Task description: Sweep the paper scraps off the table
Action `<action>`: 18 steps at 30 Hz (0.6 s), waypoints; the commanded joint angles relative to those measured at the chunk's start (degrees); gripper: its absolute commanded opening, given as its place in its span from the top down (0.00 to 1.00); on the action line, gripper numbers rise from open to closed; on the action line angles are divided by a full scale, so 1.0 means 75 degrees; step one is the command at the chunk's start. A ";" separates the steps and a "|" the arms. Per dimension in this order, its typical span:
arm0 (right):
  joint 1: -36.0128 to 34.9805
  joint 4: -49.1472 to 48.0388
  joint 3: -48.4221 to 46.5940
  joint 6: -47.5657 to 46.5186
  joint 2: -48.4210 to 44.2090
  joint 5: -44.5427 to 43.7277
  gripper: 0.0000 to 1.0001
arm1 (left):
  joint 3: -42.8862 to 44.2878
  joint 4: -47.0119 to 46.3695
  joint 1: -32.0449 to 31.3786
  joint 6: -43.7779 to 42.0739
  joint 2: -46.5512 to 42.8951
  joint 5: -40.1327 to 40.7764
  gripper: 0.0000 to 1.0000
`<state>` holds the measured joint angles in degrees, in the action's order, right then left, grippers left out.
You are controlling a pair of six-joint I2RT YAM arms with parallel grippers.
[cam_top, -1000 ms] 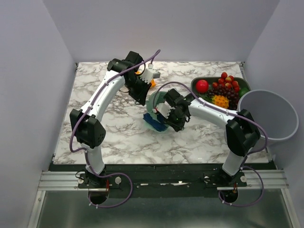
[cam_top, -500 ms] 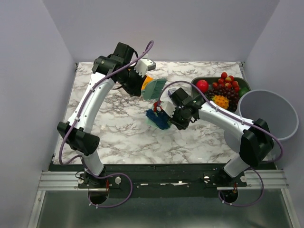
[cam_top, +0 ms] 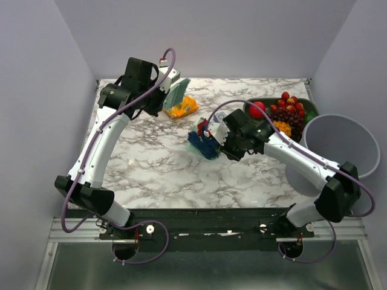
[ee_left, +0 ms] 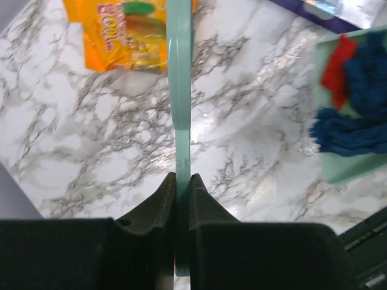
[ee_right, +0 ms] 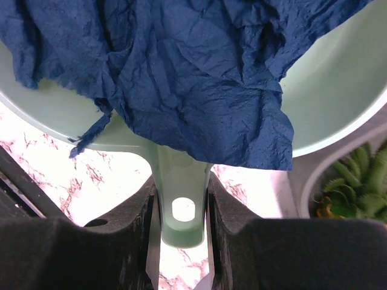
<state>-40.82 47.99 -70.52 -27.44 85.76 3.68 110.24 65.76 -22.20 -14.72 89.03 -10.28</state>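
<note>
While blue and red paper scraps [cam_top: 204, 145] lie heaped in the mint dustpan [ee_right: 338, 103], the right claw [ee_right: 179, 196] clamps its handle. Left of the dustpan, the left claw [ee_left: 182, 184] pinches a mint brush [ee_left: 179, 72] tight above the bench [cam_top: 157, 163] and an orange snack bag [ee_left: 121, 27].

The table [cam_top: 157, 163] has a polished marble-look top, white with grey veins, glossy enough to throw back light in the left wrist view; the paper scraps [ee_right: 199, 72] are thin matt paper, the dark blue ones crumpled and creased with torn, frayed edges, the red ones equally dull; the dustpan [ee_right: 338, 90] is smooth mint-green plastic with a soft sheen; the brush [ee_left: 179, 72] has a handle of the same smooth plastic; the snack bag [ee_left: 115, 30] at the far left is shiny, wrinkled orange film; the left gripper [ee_left: 183, 184] and right gripper [ee_right: 179, 181] have matt black plastic fingers [ee_right: 236, 211]; the bin [cam_top: 338, 145] at the right looks like smooth grey plastic.
</note>
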 commanded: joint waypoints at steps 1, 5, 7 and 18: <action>0.0028 -0.0117 -0.0241 0.0096 -0.1072 -0.0245 0.99 | -0.1161 -0.1641 0.0439 0.0614 -0.0492 0.1289 1.00; 0.0028 0.0222 -0.0803 0.0400 -0.1670 -0.0374 0.99 | -0.1806 -0.1760 0.0920 0.1130 -0.0457 0.0635 1.00; 0.0017 0.0527 -0.1037 0.0517 -0.1917 -0.0455 0.99 | -0.2146 -0.1841 0.0944 0.0874 -0.0445 0.0271 1.00; 0.3202 0.2284 -0.3554 0.1455 -0.2352 -0.0175 0.99 | -0.3213 -0.2240 0.0534 0.1026 -0.0129 -0.1570 1.00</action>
<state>-23.97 57.65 -89.80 -20.12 68.03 1.67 87.46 51.68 -16.75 -8.03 87.39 -15.33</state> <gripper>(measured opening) 0.352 0.161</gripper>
